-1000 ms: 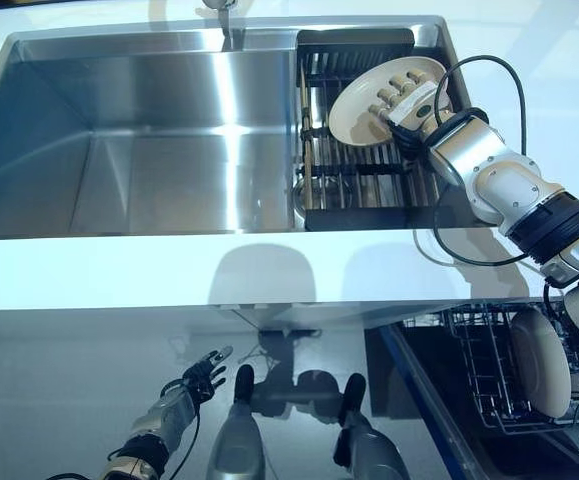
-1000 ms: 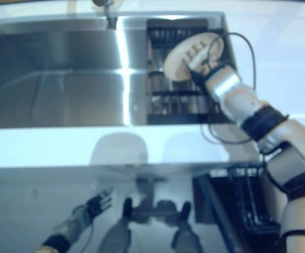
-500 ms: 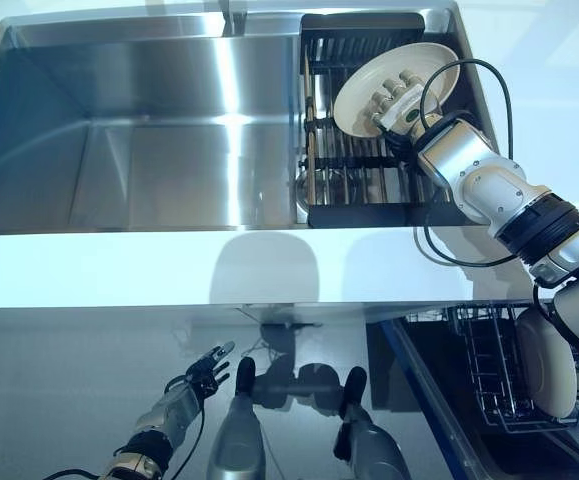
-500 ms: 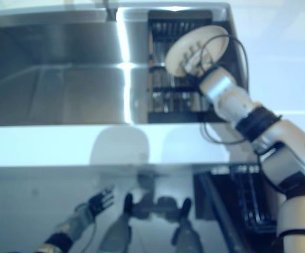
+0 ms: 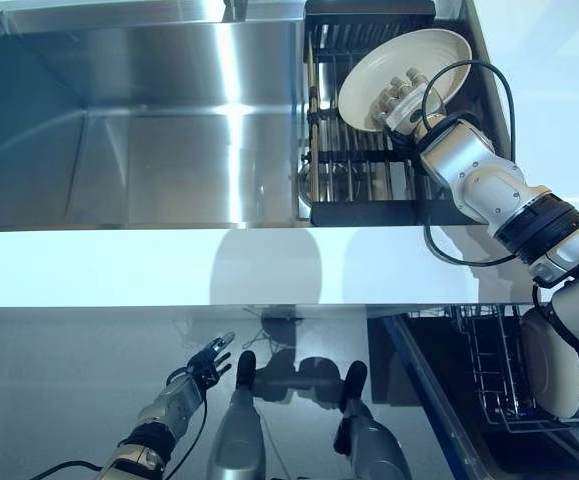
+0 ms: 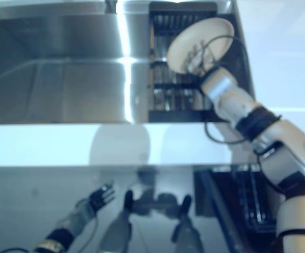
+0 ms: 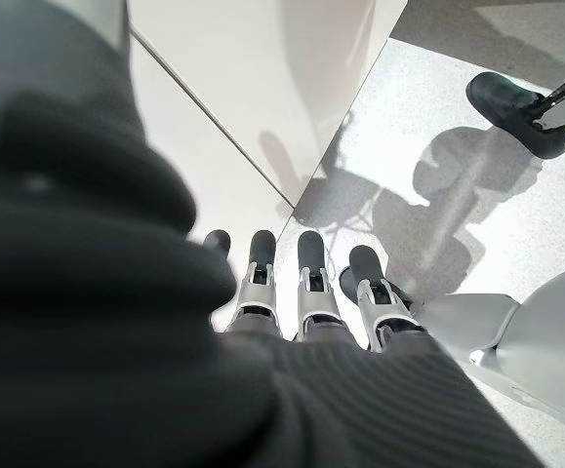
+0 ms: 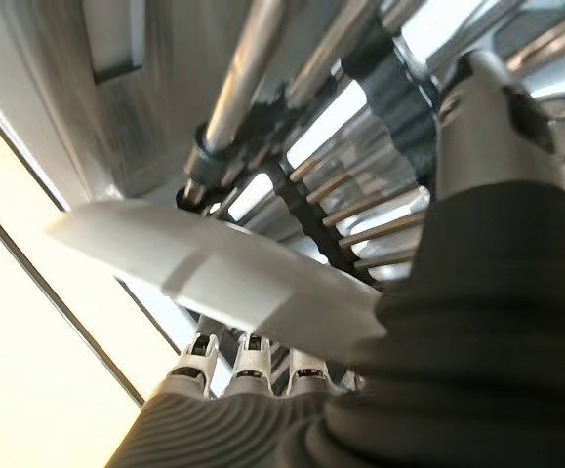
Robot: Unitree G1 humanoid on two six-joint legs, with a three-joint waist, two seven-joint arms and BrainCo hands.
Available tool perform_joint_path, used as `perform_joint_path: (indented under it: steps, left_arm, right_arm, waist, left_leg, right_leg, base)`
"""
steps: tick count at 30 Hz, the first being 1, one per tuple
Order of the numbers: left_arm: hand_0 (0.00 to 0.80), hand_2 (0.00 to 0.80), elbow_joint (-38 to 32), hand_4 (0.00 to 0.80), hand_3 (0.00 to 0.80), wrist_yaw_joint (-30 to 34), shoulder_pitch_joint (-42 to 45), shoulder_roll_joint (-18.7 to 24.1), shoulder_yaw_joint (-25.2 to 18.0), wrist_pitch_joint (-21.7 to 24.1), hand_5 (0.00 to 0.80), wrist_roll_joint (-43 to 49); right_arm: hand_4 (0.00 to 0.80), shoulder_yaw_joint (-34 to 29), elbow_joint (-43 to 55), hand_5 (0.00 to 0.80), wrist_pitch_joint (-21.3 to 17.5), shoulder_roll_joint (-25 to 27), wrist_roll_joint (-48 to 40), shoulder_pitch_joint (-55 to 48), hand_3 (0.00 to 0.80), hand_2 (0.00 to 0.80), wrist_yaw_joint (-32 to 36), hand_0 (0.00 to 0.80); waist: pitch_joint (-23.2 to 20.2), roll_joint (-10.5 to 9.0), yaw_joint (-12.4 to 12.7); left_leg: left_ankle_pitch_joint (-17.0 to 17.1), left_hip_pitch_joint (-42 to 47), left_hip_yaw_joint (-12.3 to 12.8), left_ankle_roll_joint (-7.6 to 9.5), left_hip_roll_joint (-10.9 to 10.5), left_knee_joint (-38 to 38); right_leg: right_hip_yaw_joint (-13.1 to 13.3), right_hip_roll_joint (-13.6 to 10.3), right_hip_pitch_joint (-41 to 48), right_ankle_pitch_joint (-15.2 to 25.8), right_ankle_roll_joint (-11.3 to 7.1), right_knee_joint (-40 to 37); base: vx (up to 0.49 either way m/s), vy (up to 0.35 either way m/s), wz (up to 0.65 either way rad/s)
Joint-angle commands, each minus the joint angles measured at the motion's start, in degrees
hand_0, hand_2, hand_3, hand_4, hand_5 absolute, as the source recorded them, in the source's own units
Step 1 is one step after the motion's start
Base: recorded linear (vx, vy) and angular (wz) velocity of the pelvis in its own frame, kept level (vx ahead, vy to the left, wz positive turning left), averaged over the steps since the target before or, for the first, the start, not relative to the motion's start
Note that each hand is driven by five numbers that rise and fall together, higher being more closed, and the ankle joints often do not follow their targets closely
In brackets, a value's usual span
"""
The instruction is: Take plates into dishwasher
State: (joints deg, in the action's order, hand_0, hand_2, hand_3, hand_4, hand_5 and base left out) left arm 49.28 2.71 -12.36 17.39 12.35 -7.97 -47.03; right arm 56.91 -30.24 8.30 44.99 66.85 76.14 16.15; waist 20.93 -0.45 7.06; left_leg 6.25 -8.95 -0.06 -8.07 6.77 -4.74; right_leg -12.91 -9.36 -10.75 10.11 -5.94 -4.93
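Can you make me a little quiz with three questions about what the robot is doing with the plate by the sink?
1. True or false: the right hand is about to grip the white plate over the drying rack.
2. Where is the left hand?
A. inside the sink
B. down low in front of the counter, holding nothing
C. on the drying rack
3. Fill in the gap: a second plate already stands in the ______ rack at the lower right.

Key
1. True. Its fingers lie on the plate's face, the thumb behind the rim.
2. B. Its fingers are straight and empty.
3. Dishwasher.
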Motion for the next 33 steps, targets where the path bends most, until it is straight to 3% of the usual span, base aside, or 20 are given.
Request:
perform_joint_path:
  steps: [1,4,6,9,10,12,13,16,33]
  left_arm:
    - [0.000,0.000,1.4,0.000,0.000,-0.3,-2.8,0.0,3.2,1.4,0.000,-2.7]
    - [0.000,0.000,1.5,0.000,0.000,-0.3,-3.1,0.1,3.3,1.3,0.000,-3.2]
    - [0.000,0.000,1.5,0.000,0.000,-0.5,-3.3,0.0,3.6,1.2,0.000,-3.6]
    - [0.000,0.000,2.9,0.000,0.000,-0.6,-3.4,-0.3,3.7,2.6,0.000,-4.9]
    - [0.000,0.000,5.7,0.000,0.000,1.6,-2.6,-1.0,3.8,5.5,0.000,-3.9]
    - [0.000,0.000,10.6,0.000,0.000,5.6,-0.3,-2.2,4.3,11.6,0.000,-2.3]
    - [0.000,0.000,12.1,0.000,0.000,7.0,1.3,-2.8,4.6,14.4,0.000,-1.4]
    - [0.000,0.000,12.3,0.000,0.000,8.3,3.3,-3.0,4.8,16.3,0.000,0.4]
    - [0.000,0.000,12.3,0.000,0.000,8.7,3.9,-1.7,4.3,15.0,0.000,2.3]
  right_arm:
    - [0.000,3.0,-2.9,0.000,4.0,0.7,3.0,7.5,0.000,0.000,-0.3,0.000]
    - [0.000,3.4,-3.8,0.000,4.6,0.8,3.1,8.2,0.000,0.000,-0.5,0.000]
    - [0.066,3.8,-5.0,0.066,4.8,0.8,3.0,8.8,0.066,0.066,-1.0,0.066]
    - [0.229,3.2,-6.2,0.229,5.6,0.8,2.9,8.4,0.229,0.229,-2.5,0.229]
    - [0.355,2.3,-6.0,0.355,6.7,1.0,3.1,7.2,0.355,0.355,-3.1,0.355]
    - [0.800,1.3,-5.7,0.800,8.2,1.4,3.0,6.1,0.800,0.800,-4.2,0.800]
    - [0.800,1.1,-5.8,0.800,9.0,1.5,3.1,6.3,0.800,0.800,-3.7,0.800]
    - [0.800,2.6,-7.2,0.800,9.9,2.3,1.1,8.8,0.800,0.800,-4.3,0.800]
    - [0.800,3.5,-7.3,0.800,8.3,3.9,-7.0,11.1,0.800,0.800,-11.6,0.800]
  waist:
    - [1.2,-1.80,0.3]
    - [1.3,-1.72,0.4]
    - [1.3,-1.54,0.4]
    - [1.5,-1.32,0.4]
    - [1.6,-1.50,0.5]
    - [2.0,-2.03,1.1]
    - [2.4,-2.36,1.6]
    - [2.7,-2.74,2.6]
    - [-0.2,-3.78,2.7]
  left_leg:
    - [1.7,-2.7,2.0,3.66,-3.7,-0.3]
    - [1.7,-3.0,1.8,3.64,-3.8,-0.3]
    - [1.8,-3.2,1.8,3.59,-3.9,-0.3]
    - [2.0,-3.7,1.6,3.62,-4.0,-0.3]
    - [2.0,-4.1,1.4,3.75,-4.1,-0.3]
    - [1.9,-4.4,1.0,3.76,-4.2,-0.3]
    - [2.0,-4.4,0.7,3.72,-4.2,-0.3]
    - [2.0,-4.6,0.0,3.72,-4.4,-0.3]
    - [0.9,-3.3,-0.7,3.94,-4.3,-0.3]
  right_leg:
    - [0.6,-1.3,-0.2,0.5,-2.98,-0.1]
    - [0.5,-1.4,-0.5,0.5,-2.97,-0.1]
    - [0.5,-1.4,-0.6,0.7,-2.98,-0.1]
    - [0.3,-1.4,-1.0,0.7,-2.92,-0.1]
    - [0.1,-1.3,-1.2,0.7,-2.81,-0.1]
    - [-0.3,-1.3,-1.2,0.6,-2.66,-0.1]
    - [-0.6,-1.2,-1.1,0.7,-2.56,-0.1]
    - [-1.4,-1.2,-0.8,0.7,-2.44,-0.1]
    - [-1.8,-1.2,0.7,0.1,-2.67,-0.1]
  base:
    - [0.000,0.000,0.00]
    - [0.000,0.000,0.00]
    - [0.000,0.000,0.00]
    - [-0.010,-0.003,0.00]
    - [-0.035,-0.062,0.01]
    - [-0.026,-0.109,0.02]
    - [-0.019,-0.109,0.04]
    - [-0.016,-0.062,0.10]
    - [0.002,-0.008,0.05]
